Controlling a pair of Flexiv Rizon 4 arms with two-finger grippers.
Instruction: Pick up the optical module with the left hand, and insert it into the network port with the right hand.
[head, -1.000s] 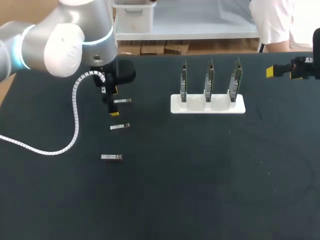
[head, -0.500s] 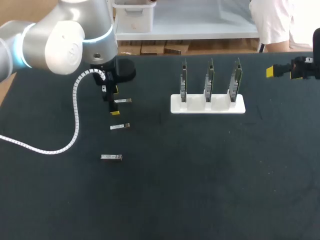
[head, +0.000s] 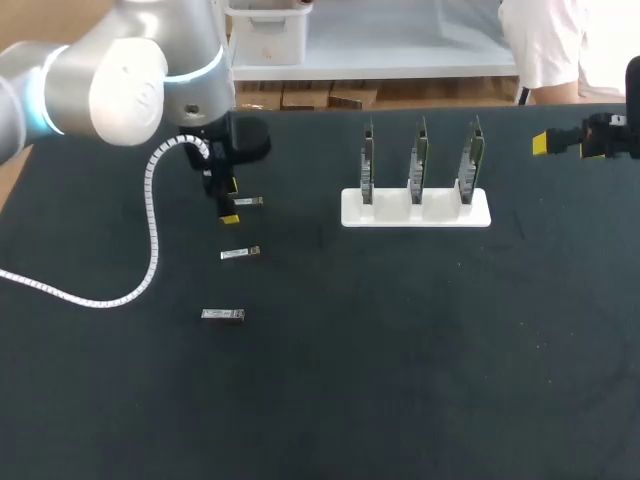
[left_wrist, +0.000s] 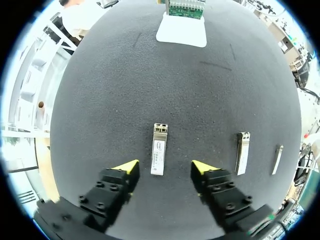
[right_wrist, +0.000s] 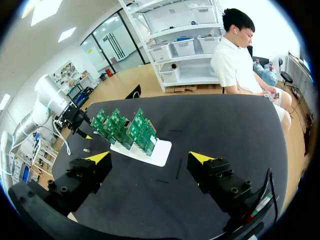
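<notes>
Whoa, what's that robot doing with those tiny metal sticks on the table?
The left tool hangs low over one small optical module lying on the black table. Its open fingers sit on either side and do not grip the module yet. A second module and a third module lie beside it. The right tool is open and empty, off to the side of the white stand that holds three green circuit boards. Nothing is picked up or plugged in.
</notes>
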